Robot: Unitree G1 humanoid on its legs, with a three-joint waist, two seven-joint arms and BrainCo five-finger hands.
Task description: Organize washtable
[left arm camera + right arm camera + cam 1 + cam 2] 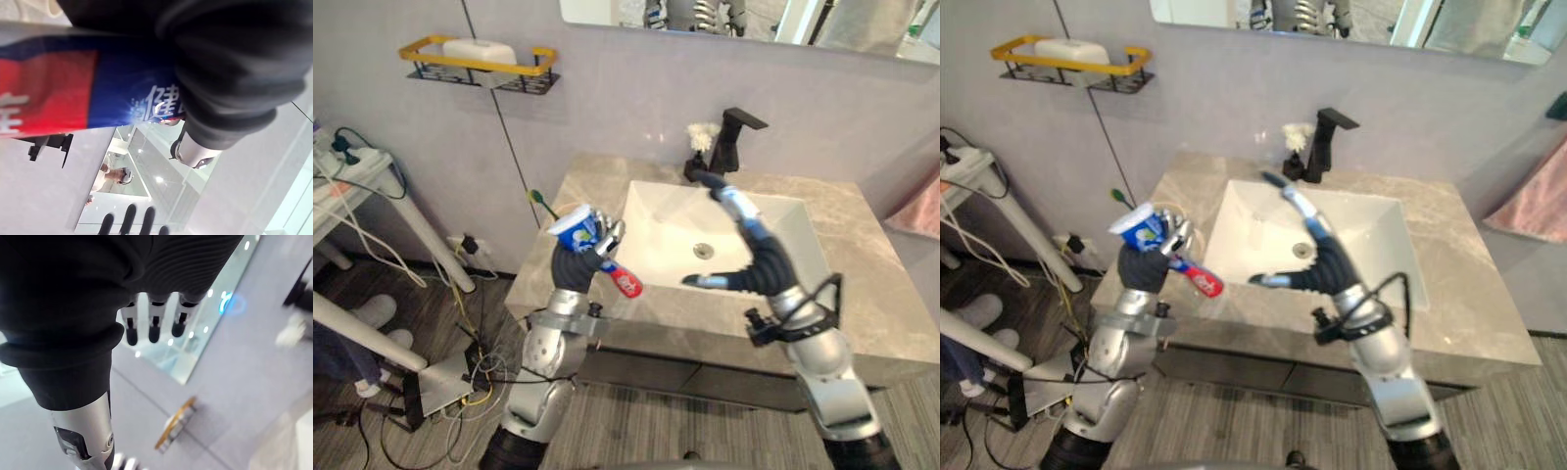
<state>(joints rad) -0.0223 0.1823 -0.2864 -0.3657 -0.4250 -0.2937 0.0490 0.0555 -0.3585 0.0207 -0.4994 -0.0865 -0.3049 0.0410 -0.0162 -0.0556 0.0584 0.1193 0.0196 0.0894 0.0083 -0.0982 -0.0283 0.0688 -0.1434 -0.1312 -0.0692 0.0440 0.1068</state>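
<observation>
Toothpaste tube (73, 88), its red and blue print close against the left wrist camera, is clenched in the left hand (574, 260). It is raised just left of the white sink (651, 230), over the washtable (862, 264) edge, red end toward the basin. Right hand (760, 258) hovers above the sink, fingers (154, 328) straight and spread, holding nothing. Behind the sink stands a black faucet (732, 137), a white brush-like thing (703, 135) just beside it. On the wall well left of the sink, a yellow-rimmed rack (480, 65) holds a white block (478, 49). Right wrist view catches that rack; left wrist view shows the wall mirror (142, 166).
</observation>
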